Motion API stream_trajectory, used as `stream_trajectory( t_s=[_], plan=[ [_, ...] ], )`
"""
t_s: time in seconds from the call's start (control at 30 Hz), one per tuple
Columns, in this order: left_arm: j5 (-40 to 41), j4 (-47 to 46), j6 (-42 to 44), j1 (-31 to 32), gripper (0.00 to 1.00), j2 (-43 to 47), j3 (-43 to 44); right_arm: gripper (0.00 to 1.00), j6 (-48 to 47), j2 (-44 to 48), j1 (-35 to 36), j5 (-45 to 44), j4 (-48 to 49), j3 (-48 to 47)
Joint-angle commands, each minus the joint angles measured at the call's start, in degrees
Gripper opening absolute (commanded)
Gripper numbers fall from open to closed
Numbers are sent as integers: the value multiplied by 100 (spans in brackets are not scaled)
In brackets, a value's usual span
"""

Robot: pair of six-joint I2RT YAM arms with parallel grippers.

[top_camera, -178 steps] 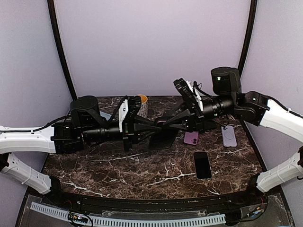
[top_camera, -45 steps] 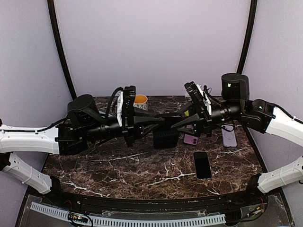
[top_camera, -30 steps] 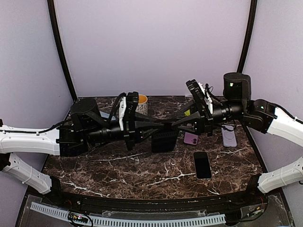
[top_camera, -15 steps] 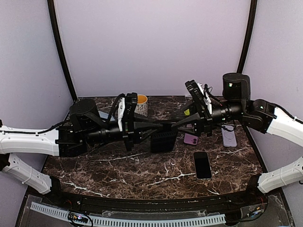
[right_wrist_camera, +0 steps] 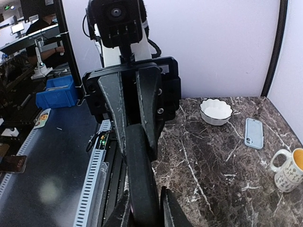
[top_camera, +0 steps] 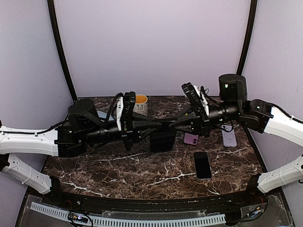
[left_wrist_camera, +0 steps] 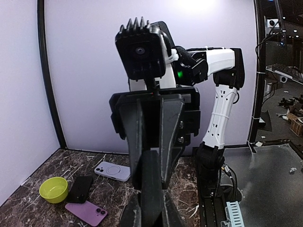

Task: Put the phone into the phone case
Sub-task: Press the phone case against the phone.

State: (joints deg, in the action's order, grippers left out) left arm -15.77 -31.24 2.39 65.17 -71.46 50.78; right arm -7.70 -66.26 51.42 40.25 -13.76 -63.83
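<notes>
Your left gripper (top_camera: pixel 158 127) is clamped on one end of a dark flat piece (top_camera: pixel 163 141); you cannot tell from here whether it is phone or case. Your right gripper (top_camera: pixel 174 125) meets it tip to tip, fingers still closing on the other end. The piece hangs just below both sets of fingertips, off the table (top_camera: pixel 118 165). Under the right gripper lie a purple phone (top_camera: pixel 191 138) and a pale case (top_camera: pixel 228 136), with a black phone (top_camera: pixel 202 164) back toward that arm's base
</notes>
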Motion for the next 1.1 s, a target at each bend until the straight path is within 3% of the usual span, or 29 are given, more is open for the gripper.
stream_trajectory(
  t_s=[0.0,0.07,0.37,0.43,0.53,0.67,0.9,1.07],
  plan=[
    [-17,-542,85,31,0,260,-22,8,10,83,-18,110,206,-41],
    [-37,-522,93,31,0,252,-29,0,14,108,-18,119,240,-43],
    [-47,-341,136,31,3,195,-38,0,91,233,-17,75,399,-33],
    [-3,-331,145,31,12,220,-91,0,92,265,-18,56,422,-24],
    [79,-273,151,31,33,280,-228,0,117,308,-18,-37,476,-30],
    [189,-184,148,31,45,331,-415,0,124,324,-18,-61,480,-82],
    [225,-120,138,31,47,239,-558,0,129,312,-18,59,541,-112],
    [164,-160,87,31,32,36,-538,0,140,271,-18,130,585,-163]
  ],
)
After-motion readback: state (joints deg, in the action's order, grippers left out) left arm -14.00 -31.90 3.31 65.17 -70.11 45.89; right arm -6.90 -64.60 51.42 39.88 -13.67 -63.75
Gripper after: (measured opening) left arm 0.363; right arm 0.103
